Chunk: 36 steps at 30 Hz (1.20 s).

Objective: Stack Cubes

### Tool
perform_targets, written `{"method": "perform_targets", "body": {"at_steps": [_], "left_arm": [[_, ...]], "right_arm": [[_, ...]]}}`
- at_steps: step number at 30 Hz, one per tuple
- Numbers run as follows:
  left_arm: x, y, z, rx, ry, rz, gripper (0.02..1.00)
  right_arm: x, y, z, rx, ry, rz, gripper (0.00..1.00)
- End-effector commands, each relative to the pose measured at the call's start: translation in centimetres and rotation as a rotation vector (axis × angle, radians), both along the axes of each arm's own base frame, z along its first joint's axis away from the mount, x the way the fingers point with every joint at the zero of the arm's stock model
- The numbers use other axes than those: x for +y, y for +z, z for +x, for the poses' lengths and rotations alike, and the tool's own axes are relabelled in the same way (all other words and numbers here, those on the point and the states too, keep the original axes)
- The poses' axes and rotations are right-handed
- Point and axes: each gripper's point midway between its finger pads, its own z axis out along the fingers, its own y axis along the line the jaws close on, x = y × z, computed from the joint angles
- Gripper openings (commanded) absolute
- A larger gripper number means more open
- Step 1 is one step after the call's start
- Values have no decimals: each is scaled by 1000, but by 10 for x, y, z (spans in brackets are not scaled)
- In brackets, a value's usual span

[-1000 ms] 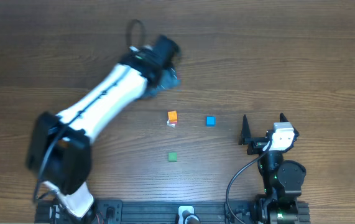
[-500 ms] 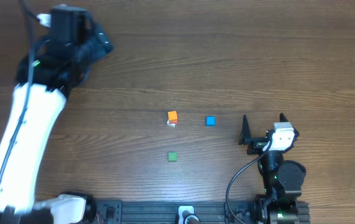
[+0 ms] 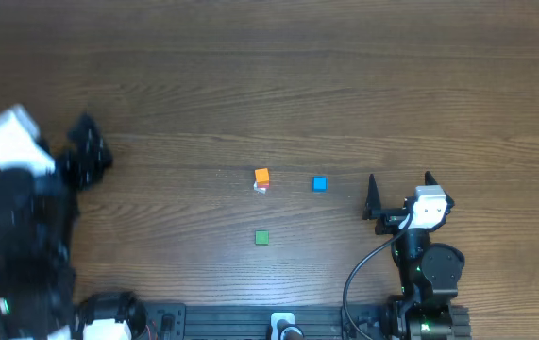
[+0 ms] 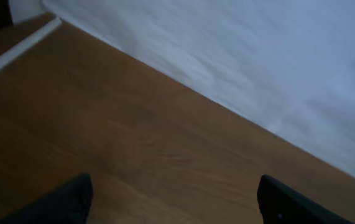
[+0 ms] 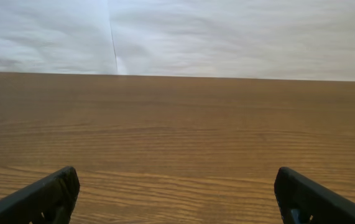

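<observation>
Toward the table's (image 3: 345,76) near edge we see the right gripper (image 3: 399,179), and by its left edge the left gripper (image 4: 176,186), both spread and empty. Mid-table the green cube (image 3: 261,238) lies alone. Beyond it the orange cube (image 3: 261,176) seems to top a reddish thing (image 3: 262,189), with the blue cube (image 3: 319,183) apart, so stacking looks barely begun.

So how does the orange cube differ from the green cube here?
The orange cube seems to sit on another block, a pale-red sliver showing beneath it; the green cube lies alone on the table. In the top view orange lies higher, green lower. Both look alike in size and neither is gripped.
</observation>
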Motion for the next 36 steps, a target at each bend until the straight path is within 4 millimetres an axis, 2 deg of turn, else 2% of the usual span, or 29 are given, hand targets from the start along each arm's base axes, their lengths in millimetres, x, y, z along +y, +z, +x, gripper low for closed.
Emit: {"method": "perform_targets", "body": {"at_steps": [1,4,8,17,28,33,36], "left_arm": [[-4,-28,-20,-26,-73,111,840],[-10,-42,-26,-84,-111,154,836],[-21,-56,-23,-174,-173,153,836],[-53,-63,-17,-380,-334,221,869],[-62,-90,-16,-382,-390,267,882],[-66,-112,-14,-372,-415,259,912],[-69,-126,-12,-344,-430,249,965]], "right_arm": [[-1,-1,0,-3,-5,-1,993],[-1,-1,0,-3,-5,-1,993],[-1,-1,0,-3,-5,-1,993],[-1,-1,0,-3,-5,-1,991],[-1,-1,0,-3,-5,-1,993],[-1,-1,0,-3,-5,-1,991],[-1,-1,0,-3,-5,-1,993]]}}
